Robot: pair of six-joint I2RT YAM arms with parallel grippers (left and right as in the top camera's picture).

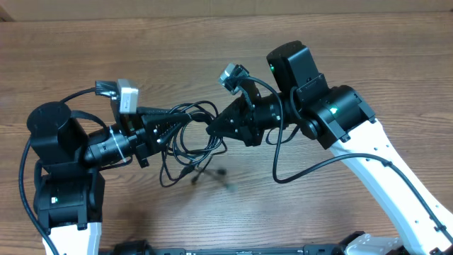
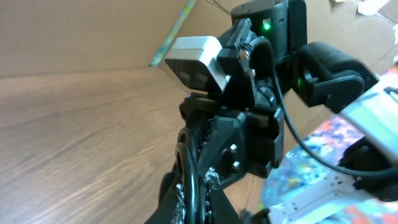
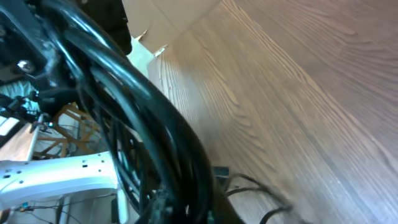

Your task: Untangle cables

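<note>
The cables [image 1: 190,145] are a loose tangle of thin black cords hanging between my two grippers above the wooden table [image 1: 354,227]. Their loops sag down to a small plug end [image 1: 193,178]. My left gripper [image 1: 168,128] points right and is shut on one strand. In the left wrist view that cable [image 2: 191,183] curves up in a loop between the jaws of the left gripper [image 2: 194,210]. My right gripper [image 1: 211,129] points left, tip almost against the left one, and is shut on the tangle. In the right wrist view the cables [image 3: 155,124] cover the left and middle of the frame, blurred, hiding the right gripper [image 3: 186,214].
Both arms lean in over the middle of the table, their own thick black wires [image 1: 304,170] looping beside them. The right gripper's body [image 2: 239,140] fills the space just ahead of my left fingers. A cardboard wall [image 2: 93,31] stands behind the table.
</note>
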